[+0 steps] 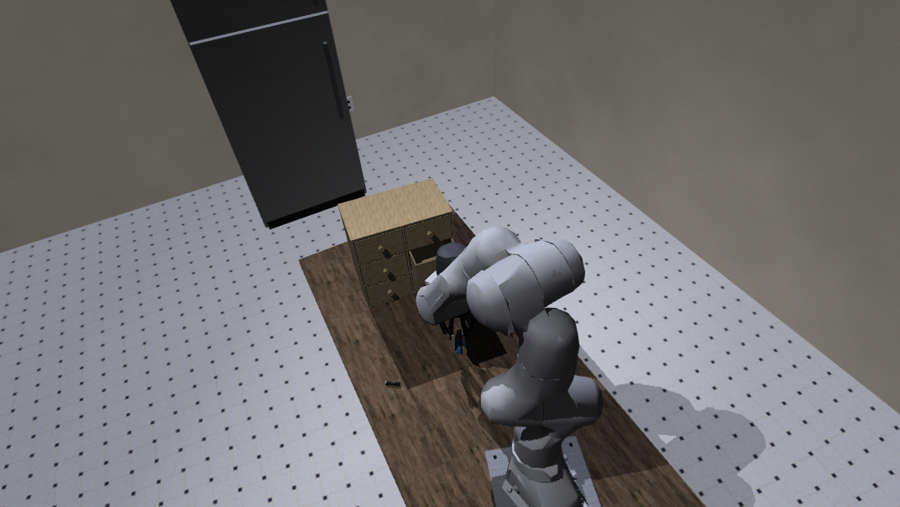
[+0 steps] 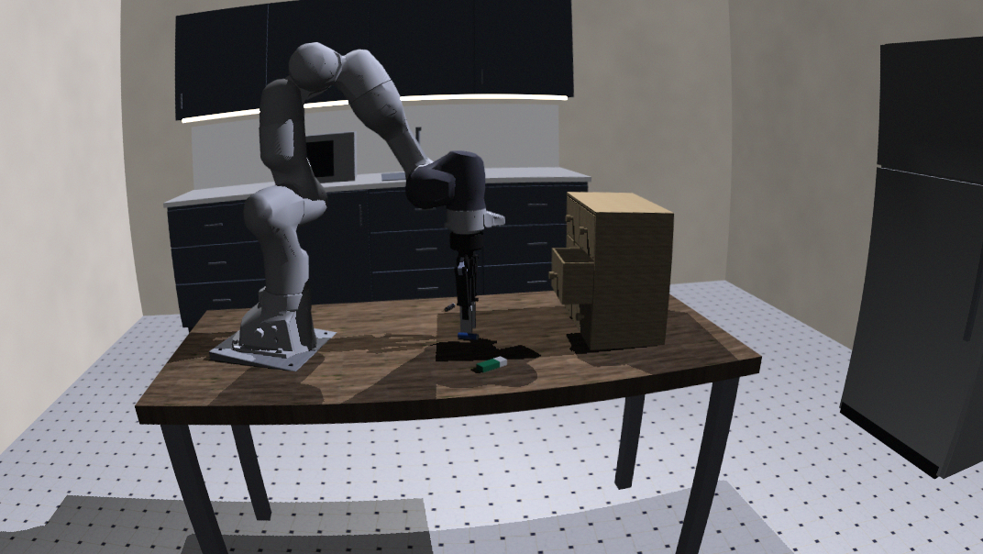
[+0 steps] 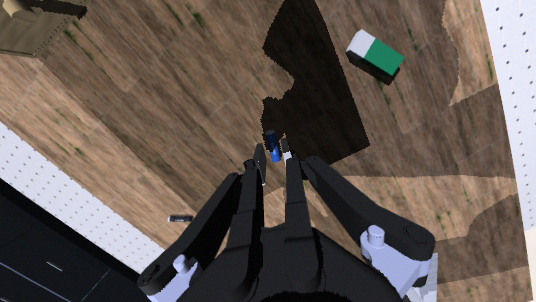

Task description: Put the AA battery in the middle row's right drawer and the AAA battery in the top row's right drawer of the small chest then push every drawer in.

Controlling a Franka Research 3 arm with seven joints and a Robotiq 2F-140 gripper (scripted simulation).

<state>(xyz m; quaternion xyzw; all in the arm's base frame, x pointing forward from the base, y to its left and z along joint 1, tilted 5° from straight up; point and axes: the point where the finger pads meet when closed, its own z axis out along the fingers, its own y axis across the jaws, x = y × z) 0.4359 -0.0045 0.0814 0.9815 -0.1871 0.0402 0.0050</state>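
A blue battery with a dark end (image 1: 458, 350) (image 2: 468, 336) (image 3: 272, 145) lies on the table. My gripper (image 2: 468, 326) (image 3: 273, 149) points down over it, its fingers narrowly open on either side; gaps show beside the battery in the wrist view. A small black-and-silver battery (image 1: 392, 383) (image 2: 449, 307) (image 3: 180, 218) lies apart near the table's edge. I cannot read which is AA. The chest (image 1: 395, 211) (image 2: 631, 275) stands upright. Its right middle drawer (image 1: 423, 261) (image 2: 572, 282) is pulled partly out; the top right drawer (image 1: 421, 237) looks shut. The arm hides the lower right drawer in the top view.
A green and white block (image 2: 490, 364) (image 3: 382, 56) lies on the table (image 2: 385, 385), on the other side of the gripper from the black-and-silver battery. The open drawer juts from the chest toward the arm. The left column's drawers look shut.
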